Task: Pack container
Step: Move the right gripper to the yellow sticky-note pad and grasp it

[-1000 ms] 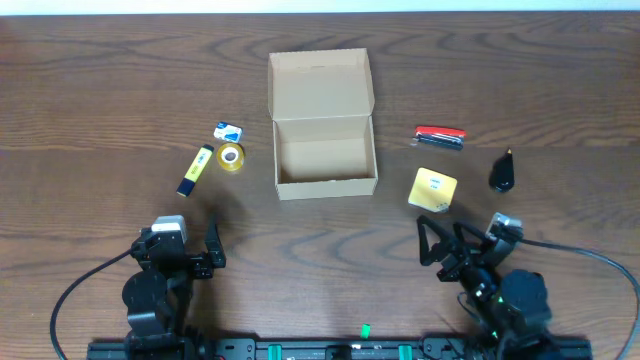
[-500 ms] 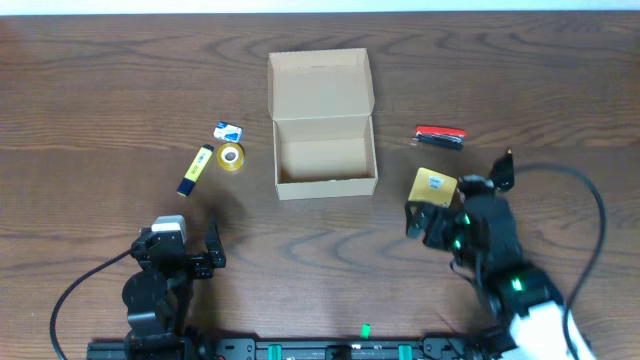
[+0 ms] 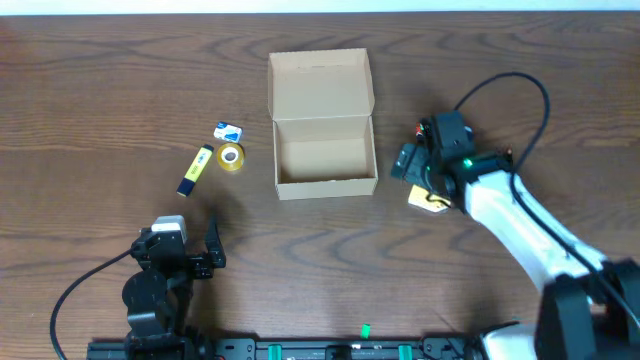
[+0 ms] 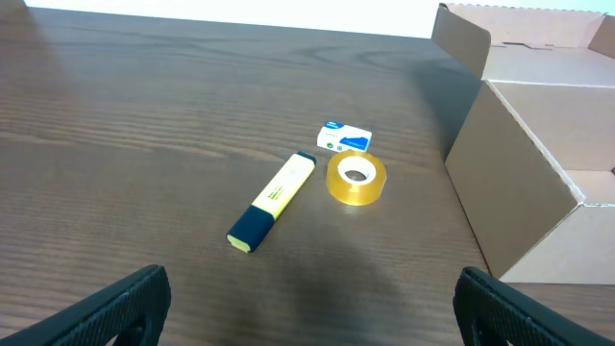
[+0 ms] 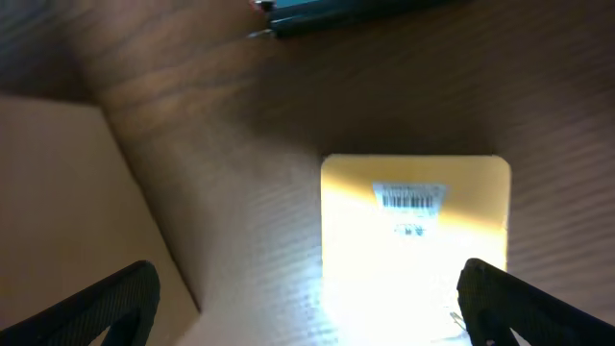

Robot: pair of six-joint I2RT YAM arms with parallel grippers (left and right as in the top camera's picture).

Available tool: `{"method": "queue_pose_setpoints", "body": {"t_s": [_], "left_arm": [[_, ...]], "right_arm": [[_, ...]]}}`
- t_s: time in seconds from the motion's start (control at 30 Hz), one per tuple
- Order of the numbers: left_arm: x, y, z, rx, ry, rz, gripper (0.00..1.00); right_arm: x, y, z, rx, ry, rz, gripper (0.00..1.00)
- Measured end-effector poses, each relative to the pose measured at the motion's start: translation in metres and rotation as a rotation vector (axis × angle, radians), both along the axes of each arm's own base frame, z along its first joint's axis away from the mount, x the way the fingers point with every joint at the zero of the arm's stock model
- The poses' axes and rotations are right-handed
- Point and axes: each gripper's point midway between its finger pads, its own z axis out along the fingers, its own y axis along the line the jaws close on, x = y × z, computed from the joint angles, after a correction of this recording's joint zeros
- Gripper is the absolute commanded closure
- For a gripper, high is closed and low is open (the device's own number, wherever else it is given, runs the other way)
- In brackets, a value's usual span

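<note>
The container, a tan cardboard box (image 3: 325, 160) with its flap lid open at the back, stands in the middle of the table; it also shows in the left wrist view (image 4: 538, 163) and as a wall in the right wrist view (image 5: 58, 211). My right gripper (image 3: 415, 170) (image 5: 307, 317) is open and empty, just right of the box and over the little yellow square box (image 3: 432, 200) (image 5: 413, 231). My left gripper (image 3: 185, 248) (image 4: 307, 308) is open and empty near the front left.
Left of the container lie a yellow highlighter (image 3: 195, 170) (image 4: 272, 200), a tape roll (image 3: 231, 157) (image 4: 356, 180) and a small blue-white item (image 3: 228, 131) (image 4: 344, 136). A red-black pen (image 3: 428, 132) (image 5: 356, 12) lies behind the right gripper, partly hidden.
My right arm has swung from the front right edge forward and left, and now sits over the yellow box beside the container. The left arm has not moved.
</note>
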Motion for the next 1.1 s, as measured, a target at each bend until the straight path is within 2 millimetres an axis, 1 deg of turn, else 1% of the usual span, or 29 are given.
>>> {"method": "queue_pose_setpoints", "body": {"t_s": [0.1,0.17,0.4,0.53,0.63,0.73,0.83,0.97,1.1], "left_arm": [[0.0,0.0,0.0,0.0,0.0,0.0,0.05],[0.0,0.0,0.0,0.0,0.0,0.0,0.05],[0.0,0.0,0.0,0.0,0.0,0.0,0.05],[0.0,0.0,0.0,0.0,0.0,0.0,0.05],[0.0,0.0,0.0,0.0,0.0,0.0,0.05],[0.0,0.0,0.0,0.0,0.0,0.0,0.05],[0.0,0.0,0.0,0.0,0.0,0.0,0.05],[0.0,0.0,0.0,0.0,0.0,0.0,0.05],[0.0,0.0,0.0,0.0,0.0,0.0,0.05]], "right_arm": [[-0.001,-0.001,-0.011,-0.001,0.037,-0.037,0.01],[-0.005,-0.004,-0.017,-0.006,0.067,-0.056,0.01],[-0.01,-0.021,-0.021,-0.039,0.103,-0.072,0.01],[-0.011,-0.024,-0.022,-0.055,0.108,-0.032,0.01],[-0.01,-0.024,-0.022,-0.071,0.107,0.035,0.01],[-0.013,-0.023,-0.023,-0.081,0.124,0.101,0.01],[-0.018,-0.027,-0.024,-0.089,0.147,0.128,0.01],[-0.017,-0.035,-0.025,-0.093,0.154,0.153,0.01],[-0.017,-0.039,-0.026,-0.099,0.158,0.183,0.01]]}}
